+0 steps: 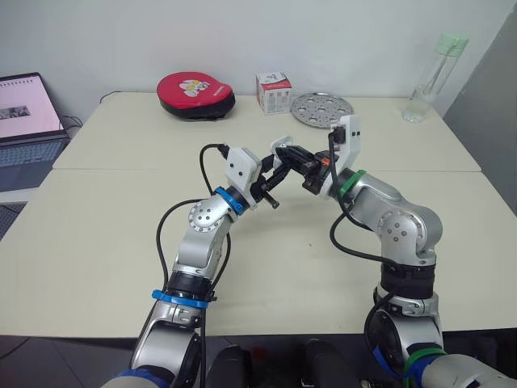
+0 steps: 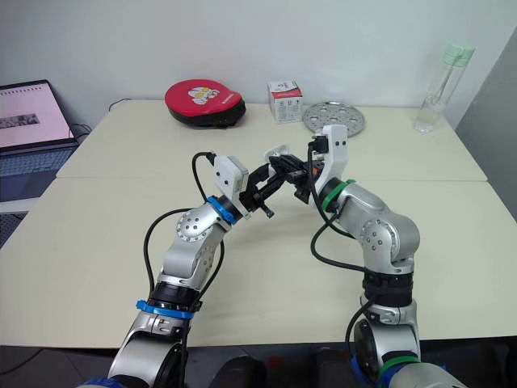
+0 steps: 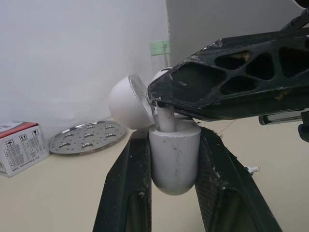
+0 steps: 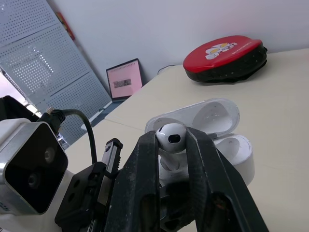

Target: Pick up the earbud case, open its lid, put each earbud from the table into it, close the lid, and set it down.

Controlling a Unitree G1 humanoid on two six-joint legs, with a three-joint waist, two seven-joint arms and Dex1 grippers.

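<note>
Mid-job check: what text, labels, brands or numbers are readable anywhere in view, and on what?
Nothing can be read for certain.
Box: printed lines and symbols, too small to read.
Red pouch: cartoon picture, any lettering too blurred.
Laptop: screen content too blurred.
Case and earbud: no markings seen.

Btwn L gripper (image 3: 174, 137) jaws: earbud case (image 3: 174, 166), held above the table (image 1: 113, 242), lid (image 3: 126, 102) hinged back on the far side. Btwn R gripper (image 4: 171, 145) jaws: earbud (image 4: 170, 133), directly over the case, stem in its well. Beyond the jaws, at the table's far edge: pouch (image 1: 195, 94) to the L, box (image 1: 274, 92) straight behind, plate (image 1: 321, 107) just R of box. Bottle (image 1: 430, 77) far R, laptop (image 1: 28, 129) far L, beside the table.
</note>
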